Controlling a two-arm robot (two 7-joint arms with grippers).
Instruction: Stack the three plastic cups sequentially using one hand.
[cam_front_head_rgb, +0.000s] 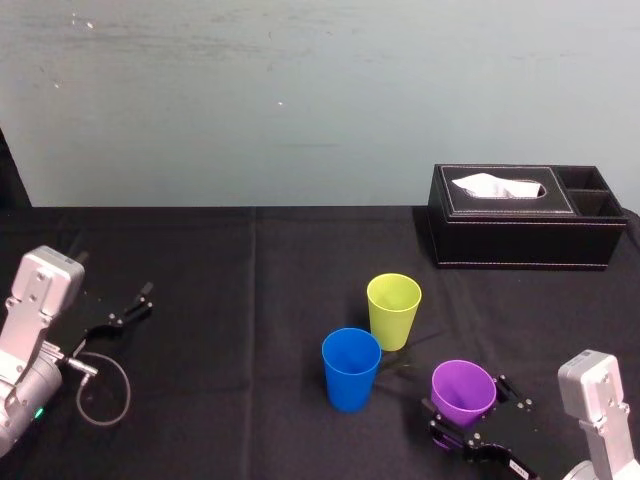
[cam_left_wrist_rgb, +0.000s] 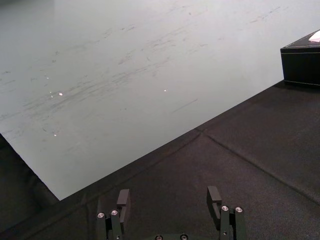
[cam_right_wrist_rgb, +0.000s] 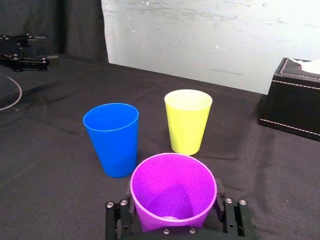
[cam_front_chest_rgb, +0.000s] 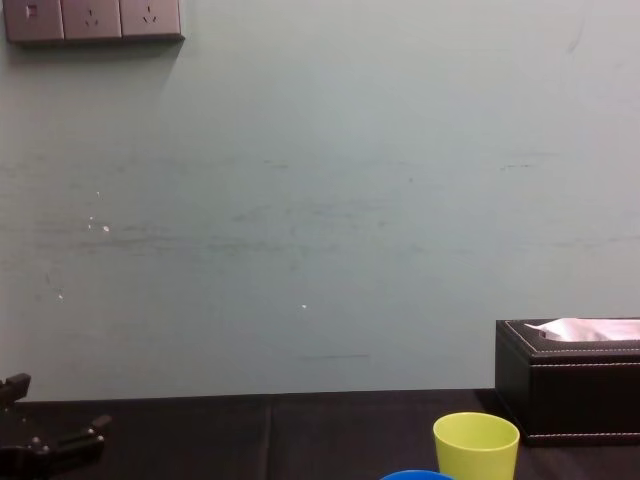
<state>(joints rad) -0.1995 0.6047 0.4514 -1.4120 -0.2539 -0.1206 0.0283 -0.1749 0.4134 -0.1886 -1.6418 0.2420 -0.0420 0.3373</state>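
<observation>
The purple cup (cam_right_wrist_rgb: 172, 195) stands upright, mouth up, between the jaws of the right pincer (cam_right_wrist_rgb: 174, 216); the jaws sit one on each side of its lower wall, still wide open and only now closing on it, low on the taper so the rim stays free and the cup can go down into another; whether its base is clear of the bench (cam_front_head_rgb: 250, 400) I cannot tell. It is at the near right of the bench, close to the robot.

Just ahead of the pincer and towards the robot's left is the blue cup (cam_front_head_rgb: 350, 368); beyond that, a little to the right, is the yellow-green cup (cam_front_head_rgb: 393, 310); both are upright, open end up, near each other but apart, and so ready to receive a cup from above; the blue one is the nearer target, I think.

The tissue box (cam_front_head_rgb: 520, 225) lies well behind, at the far right; the left pincer (cam_left_wrist_rgb: 167, 196) rests parked at the far left, jaws spread and holding nothing.
</observation>
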